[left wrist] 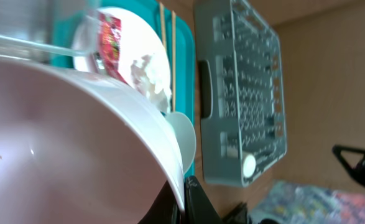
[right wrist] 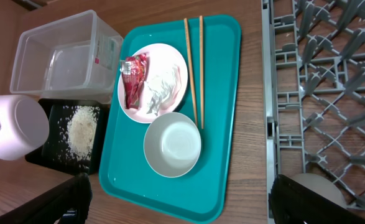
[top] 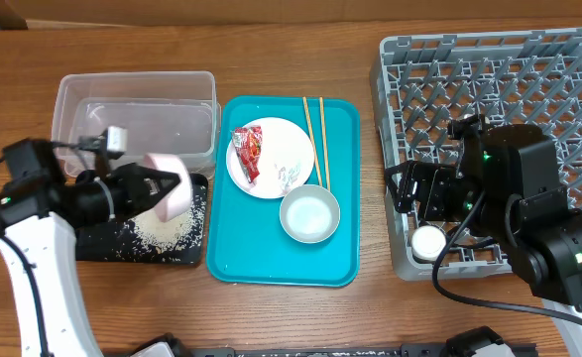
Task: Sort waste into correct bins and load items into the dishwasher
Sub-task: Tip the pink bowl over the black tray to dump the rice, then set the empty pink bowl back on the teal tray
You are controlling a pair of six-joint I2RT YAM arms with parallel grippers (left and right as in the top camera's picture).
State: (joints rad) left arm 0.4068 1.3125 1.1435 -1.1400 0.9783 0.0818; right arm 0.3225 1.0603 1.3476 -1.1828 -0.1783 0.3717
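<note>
Nearest, the left gripper (top: 162, 186) is clamped on the rim of a pale pink bowl (top: 179, 198) and holds it tipped on its side by the far right corner of the black tray (top: 102, 243). The left wrist view looks straight into the bowl's bare inside. Whether the bowl touches the tray I cannot tell. Loose rice grains (top: 162, 230) lie heaped in the right part of that tray, with some scattered toward its left.

Just right of the black tray sits the teal tray (top: 271, 263). A white bowl (top: 309, 213) stands upright at its near right. Behind this bowl and touching it is a white plate (top: 286, 149), which bears the crumpled red wrapper (top: 248, 154) on its left and the white tissue (right wrist: 160, 90) beside the wrapper. Two chopsticks (top: 315, 139) lie side by side along the plate's right edge, running to the tray's far end.

On the right, the right gripper (top: 419, 193) hangs over the near left part of the grey dish rack (top: 528, 69), its fingers spread wide with nothing between them. A small white cup (top: 429, 242) sits in the rack's near left corner.

Farthest on the left, the clear tub (top: 137, 94) stands behind the black tray.
</note>
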